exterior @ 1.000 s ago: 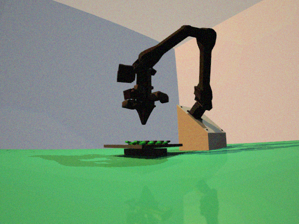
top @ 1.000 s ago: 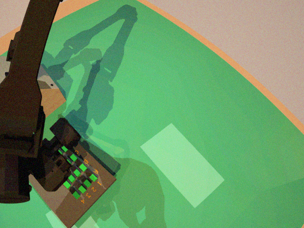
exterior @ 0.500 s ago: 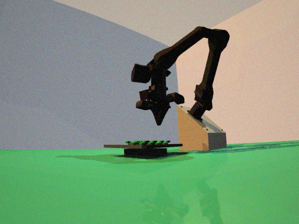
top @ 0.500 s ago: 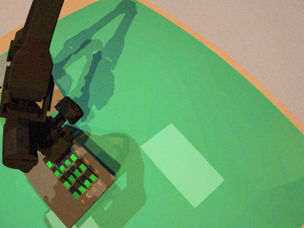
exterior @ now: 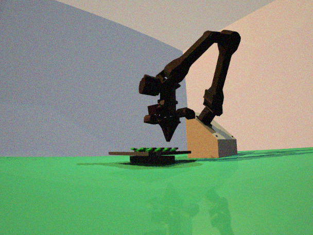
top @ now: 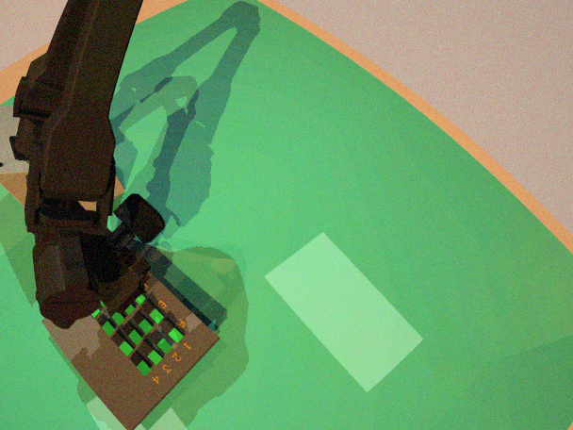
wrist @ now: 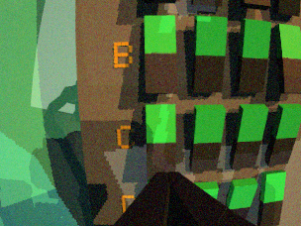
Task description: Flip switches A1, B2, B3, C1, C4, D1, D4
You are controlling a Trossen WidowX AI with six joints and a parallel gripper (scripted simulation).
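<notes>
The brown switch panel (top: 106, 377) (exterior: 118, 153) (wrist: 96, 74) carries rows of rocker switches, each with a green end and a dark end. My gripper (exterior: 168, 141) (wrist: 166, 182) is shut and empty, its tips a little above the panel. In the wrist view the tips show just below switch C1 (wrist: 160, 124) and cover D1. C4 (wrist: 288, 121), D4 (wrist: 273, 187) and B2 (wrist: 211, 37) (top: 145, 325) show there, as does B3 (wrist: 256, 40) (top: 135, 337). A1 (top: 175, 335) shows in the top view, where the arm hides the fingertips and most of row D. Exact tilts are hard to tell.
Neighbouring switches C2 (wrist: 209, 124), C3 (wrist: 251, 124), D2 (wrist: 208, 188) and D3 (wrist: 243, 193) stand close together near the tips. The arm's base block (exterior: 203, 139) stands behind the panel in the exterior view. Shadows cross the panel and the green table (top: 306, 189).
</notes>
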